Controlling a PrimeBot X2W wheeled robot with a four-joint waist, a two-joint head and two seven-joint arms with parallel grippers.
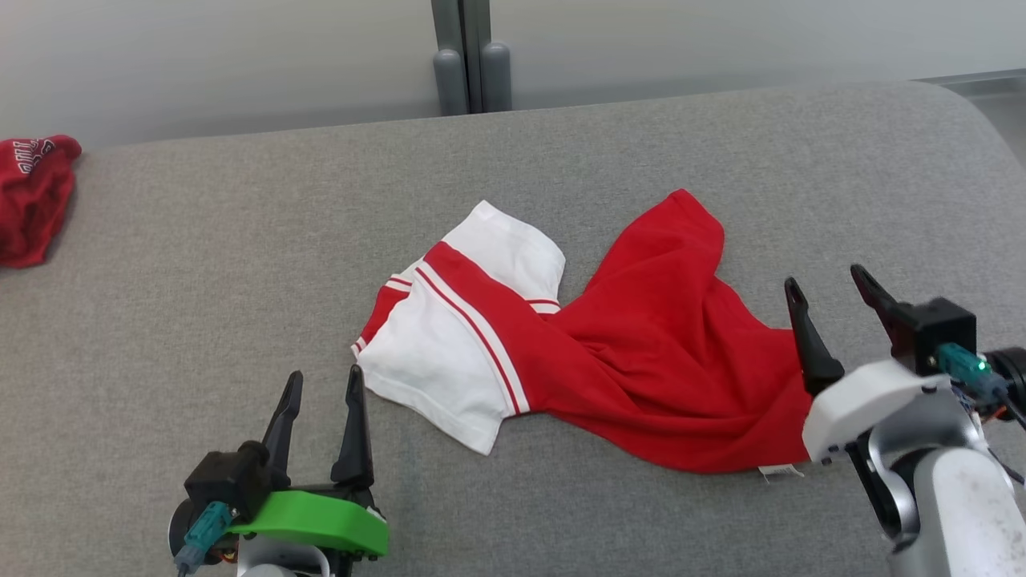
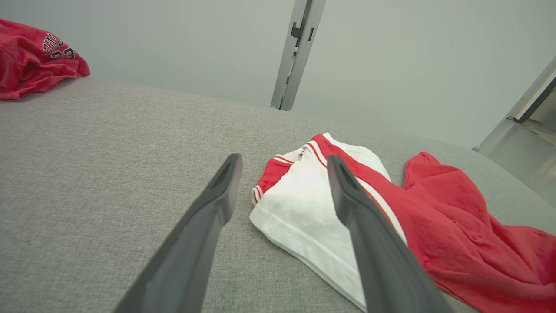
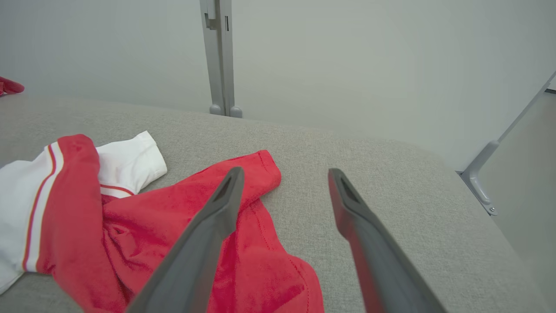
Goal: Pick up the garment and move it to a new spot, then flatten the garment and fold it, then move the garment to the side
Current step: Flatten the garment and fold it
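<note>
**Garment lies free between my two spread grippers**

I count one red-and-white garment (image 1: 609,344), crumpled at the middle of the grey padded surface (image 1: 240,240). Its red end lies below my right gripper (image 1: 826,276), fingers apart and empty. Its white end lies just beside my left gripper (image 1: 325,373), also spread and empty. Bare padding stretches to the far edge. One other red cloth (image 1: 32,196) sits at the far left edge.

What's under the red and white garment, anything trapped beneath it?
The garment lies crumpled on the grey padded surface, which shows all round it. A small white tag pokes out at its near edge. Whatever is beneath the bunched folds is covered; I cannot tell.
</note>
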